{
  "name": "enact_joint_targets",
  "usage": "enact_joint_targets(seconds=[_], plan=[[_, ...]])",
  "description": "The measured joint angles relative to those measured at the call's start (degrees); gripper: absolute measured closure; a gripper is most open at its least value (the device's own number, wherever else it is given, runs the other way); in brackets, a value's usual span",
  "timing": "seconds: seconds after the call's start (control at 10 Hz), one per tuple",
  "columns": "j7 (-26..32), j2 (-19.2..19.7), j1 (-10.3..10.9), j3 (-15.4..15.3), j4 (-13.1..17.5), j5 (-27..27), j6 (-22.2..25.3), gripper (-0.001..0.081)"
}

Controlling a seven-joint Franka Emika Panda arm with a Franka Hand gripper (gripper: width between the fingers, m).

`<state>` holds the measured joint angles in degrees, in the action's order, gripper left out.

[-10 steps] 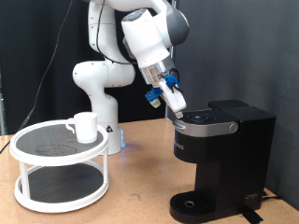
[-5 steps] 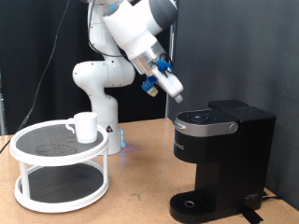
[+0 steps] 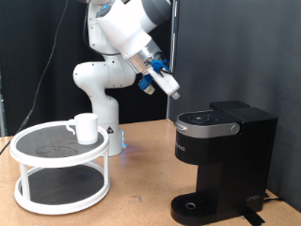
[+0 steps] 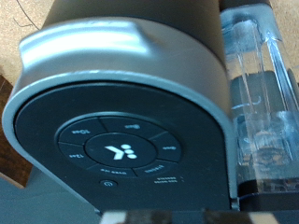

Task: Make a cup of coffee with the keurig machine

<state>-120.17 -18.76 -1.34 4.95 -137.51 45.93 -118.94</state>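
Step in hand looks like working the coffee machine's (image 3: 224, 151) top buttons (image 4: 120, 149) — the gripper (image 3: 174, 91) hangs in the air above and to the exterior view's left of the closed lid, touching nothing, holding nothing; how far, if at all, its fingers stand apart cannot be told. The white cup (image 3: 85, 127) sits well apart on the top shelf of a round two-tier stand (image 3: 61, 169) at the exterior view's left, not under the spout. The drip base (image 3: 193, 207) is bare. Nothing blocks the lid.

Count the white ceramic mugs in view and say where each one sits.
1. The small white ceramic mug stands upright on the top tier of the round white two-tier stand, at the exterior view's left. Others may be hidden.
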Motion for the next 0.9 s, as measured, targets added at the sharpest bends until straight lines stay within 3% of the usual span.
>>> enact_joint_targets(seconds=[0.3,0.7,0.9], plan=[[-4.05,-6.44,-1.9,0.43,-5.6,0.49,-2.08,0.0806],[-7.84,-13.21,-6.72,1.31,-8.9,-8.97,6.85,0.0806],[-6.87,-17.06,-8.08,2.56,-11.06,-9.84,8.22,0.0806]])
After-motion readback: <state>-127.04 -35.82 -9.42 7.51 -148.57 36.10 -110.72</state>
